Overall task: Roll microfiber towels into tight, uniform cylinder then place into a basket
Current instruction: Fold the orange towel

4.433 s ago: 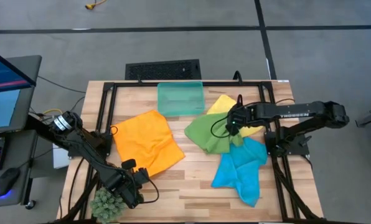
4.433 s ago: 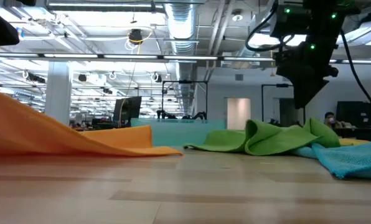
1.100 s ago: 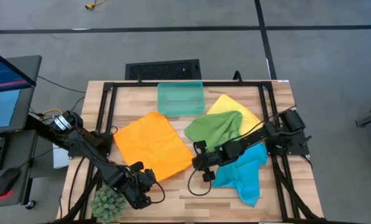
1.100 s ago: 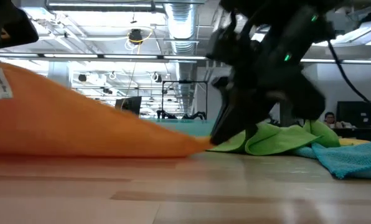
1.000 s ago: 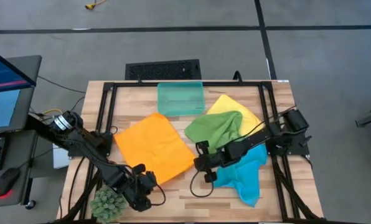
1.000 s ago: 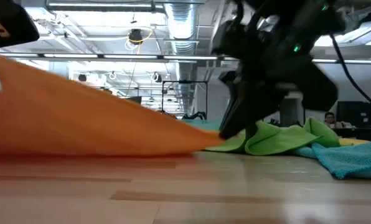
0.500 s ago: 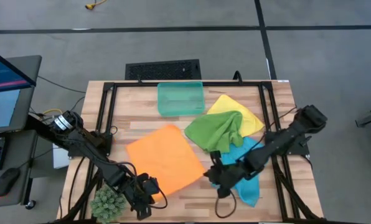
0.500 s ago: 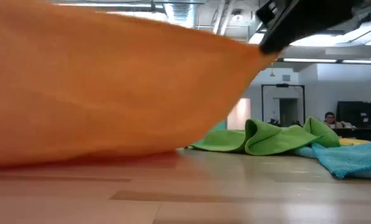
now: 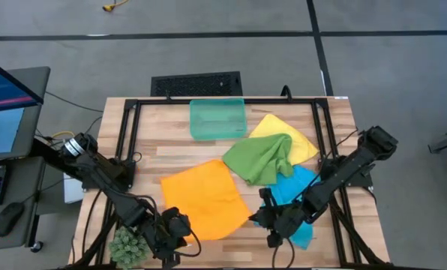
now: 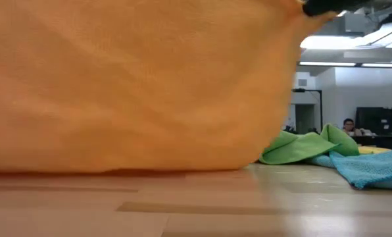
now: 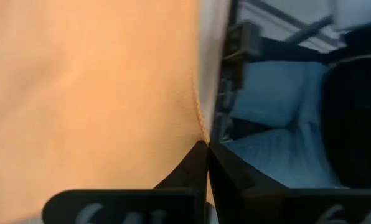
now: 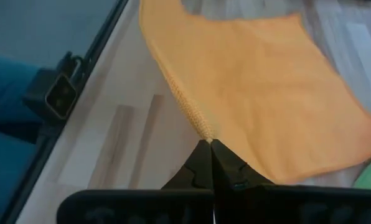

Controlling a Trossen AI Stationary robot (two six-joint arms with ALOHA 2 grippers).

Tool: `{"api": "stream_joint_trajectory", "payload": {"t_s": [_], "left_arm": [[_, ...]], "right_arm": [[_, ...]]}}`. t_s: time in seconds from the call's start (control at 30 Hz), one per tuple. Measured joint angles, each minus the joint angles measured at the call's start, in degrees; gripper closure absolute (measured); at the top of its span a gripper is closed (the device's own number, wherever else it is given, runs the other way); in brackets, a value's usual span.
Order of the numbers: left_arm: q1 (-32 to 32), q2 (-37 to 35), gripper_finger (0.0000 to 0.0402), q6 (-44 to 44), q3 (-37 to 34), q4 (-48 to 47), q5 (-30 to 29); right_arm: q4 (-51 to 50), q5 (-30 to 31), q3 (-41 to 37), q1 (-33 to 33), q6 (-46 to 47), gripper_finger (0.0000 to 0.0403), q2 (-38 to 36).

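The orange microfiber towel (image 9: 205,199) lies spread at the table's middle, its near side raised between my two grippers. My left gripper (image 9: 178,228) is shut on the towel's near corner and my right gripper (image 9: 256,219) on its right corner. In the low view the orange towel (image 10: 130,85) hangs like a curtain, its lower part on the wood. The green towel (image 9: 261,157), yellow towel (image 9: 292,135) and blue towel (image 9: 297,187) lie overlapping at the right. The teal basket (image 9: 217,118) stands at the far middle. My left gripper pinches the orange towel's hemmed edge (image 11: 198,124) at its near corner between the two fingertips, slanting down from the near left. That corner is lifted off the table and the cloth spreads away from the fingers. My right gripper pinches the towel's stitched edge (image 12: 201,127) at its right corner between the two fingertips, slanting down from the right. The corner is raised; the rest of the towel slopes down onto the wood.
A spiky green plant ball (image 9: 130,246) sits at the near left corner beside my left arm. A black frame (image 9: 208,101) runs round the table's edges. Bare wood (image 9: 231,247) shows along the near edge between the grippers.
Both grippers have risen, and my right one has swung toward the near side, both staying shut on the orange towel. The towel has slid toward the near right, away from the basket; its near edge has lifted high while its far part has dragged along the wood.
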Motion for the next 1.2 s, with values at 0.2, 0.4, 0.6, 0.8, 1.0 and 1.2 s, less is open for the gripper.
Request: {"api": "stream_joint_trajectory", "payload": {"t_s": [0.2, 0.4, 0.6, 0.8, 1.0, 1.2], "left_arm": [[-0.2, 0.0, 0.0401, -3.3, 0.9, -7.0, -0.7], [-0.2, 0.0, 0.0401, -2.6, 0.9, -13.7, -5.0], [-0.2, 0.0, 0.0401, -2.4, 0.7, -15.1, -7.7], [0.1, 0.2, 0.0401, -3.2, 0.7, -20.6, -9.1], [1.4, 0.2, 0.0401, -6.3, 0.7, -28.0, -11.4], [4.0, 0.2, 0.0401, -6.4, 0.6, -32.5, -11.8]], "right_arm": [[0.1, 2.6, 2.5, 1.7, -3.9, 0.0399, 0.0], [-3.1, 5.9, 2.5, -1.3, -2.0, 0.0399, 0.0], [-3.8, 5.8, 2.5, -5.4, 0.0, 0.0399, 0.0], [-1.6, 5.7, 2.5, -10.1, 0.0, 0.0398, 0.0], [-1.6, 5.2, 2.5, -14.7, 1.4, 0.0398, 0.0], [0.2, 5.2, 2.6, -18.6, 3.6, 0.0397, 1.6]]}}
